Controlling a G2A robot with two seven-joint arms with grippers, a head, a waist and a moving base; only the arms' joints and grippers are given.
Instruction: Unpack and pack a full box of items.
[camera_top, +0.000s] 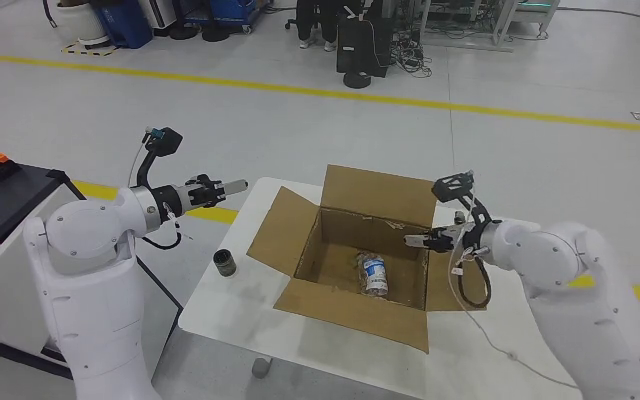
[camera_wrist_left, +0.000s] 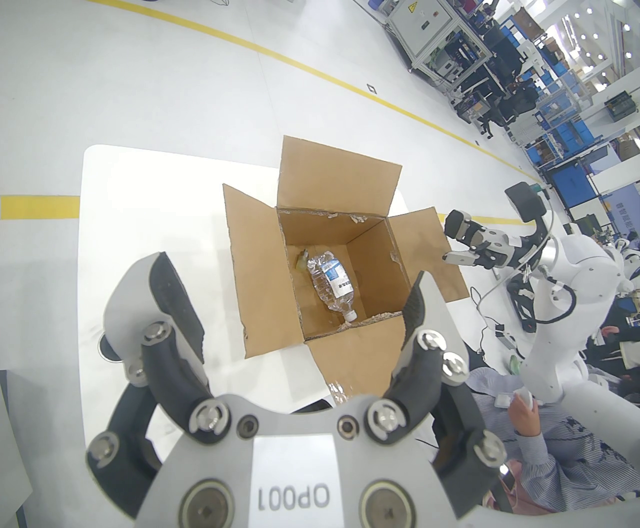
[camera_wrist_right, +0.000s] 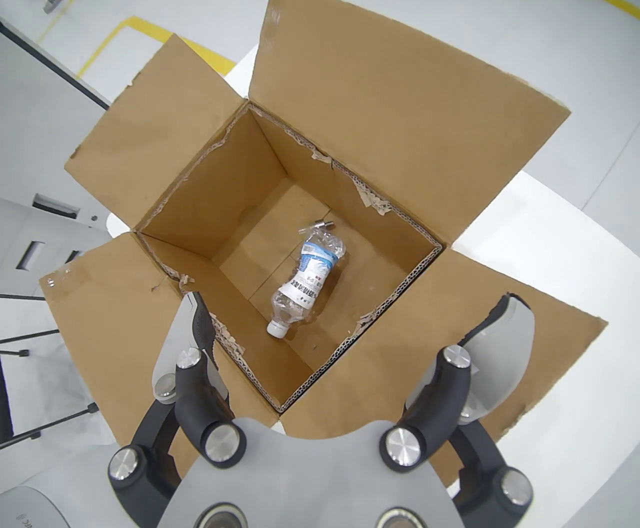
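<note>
The left tool (camera_top: 236, 186) hung wide open and empty, well to the left of the cardboard box (camera_top: 378, 195), which stood flaps-out on the white desk (camera_top: 230, 310). A crumpled clear plastic bottle (camera_top: 373, 272) lay on its side on the box's floor. It looked light, thin-walled and slick, and best pinched across its labelled middle. The right tool (camera_top: 415, 240), likewise spread and empty, hovered over the box's right rim, well above the bottle.

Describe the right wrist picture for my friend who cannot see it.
An open cardboard box on a white table holds a clear plastic bottle lying on its side, a small object by its base. The right gripper hangs open above the box.
</note>
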